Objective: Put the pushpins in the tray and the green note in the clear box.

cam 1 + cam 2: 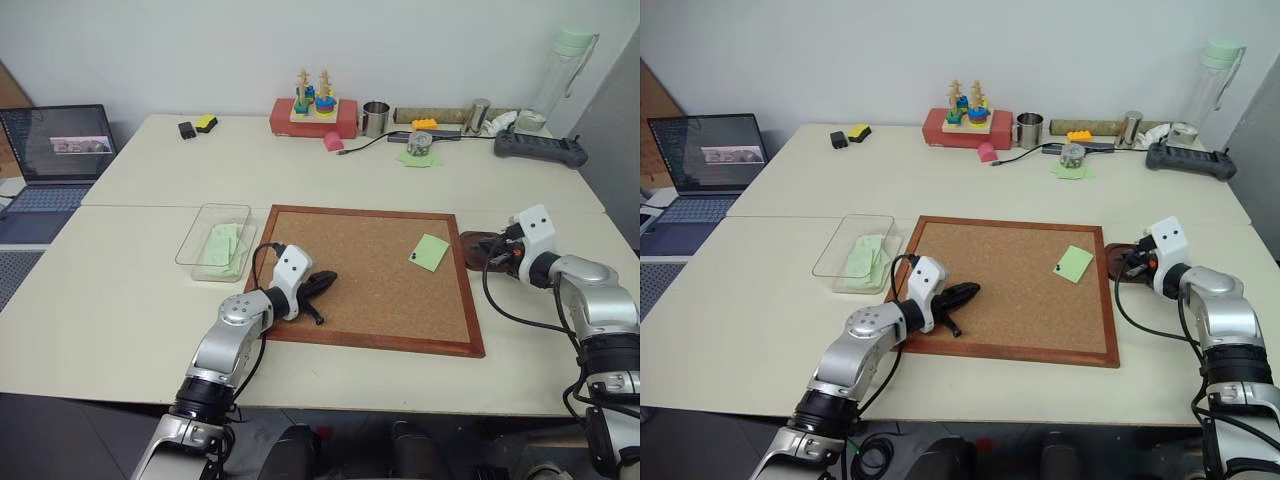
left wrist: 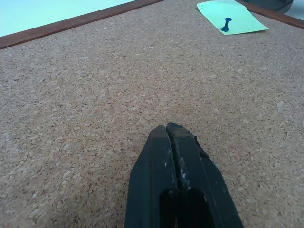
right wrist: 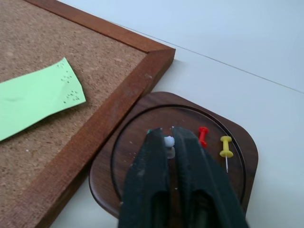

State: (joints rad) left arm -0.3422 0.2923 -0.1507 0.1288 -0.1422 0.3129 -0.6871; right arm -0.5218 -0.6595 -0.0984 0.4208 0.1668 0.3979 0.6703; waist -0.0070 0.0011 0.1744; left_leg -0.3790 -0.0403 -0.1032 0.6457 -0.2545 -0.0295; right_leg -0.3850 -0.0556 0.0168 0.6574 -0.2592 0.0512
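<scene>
The left tool (image 2: 173, 130) lies nearest, its two black fingers pressed tight together with nothing between them, hanging low over the bare cork of the cork board (image 1: 350, 280) near that board's left edge. The left wrist view adds what the head views barely give: a blue pushpin (image 2: 226, 24) standing in the green note (image 1: 430, 251), which lies flat on the board's right part, its pin a mere dark speck from above. The right tool (image 3: 170, 135) hangs over the tray (image 3: 242, 142), the dark brown dish resting on the counter (image 1: 120, 300) just beside the board's right frame. In the right wrist view its fingers stand slightly parted around a white pushpin (image 3: 169, 141) at their tips; whether they pinch it or have let it go I cannot tell. That view also shows a red pushpin (image 3: 203, 134) and a yellow pushpin (image 3: 225, 145) lying in the tray, which the head views hide behind the right wrist. The clear box (image 1: 200, 228) sits on the counter just left of the board with pale green sheets (image 1: 225, 245) inside.
</scene>
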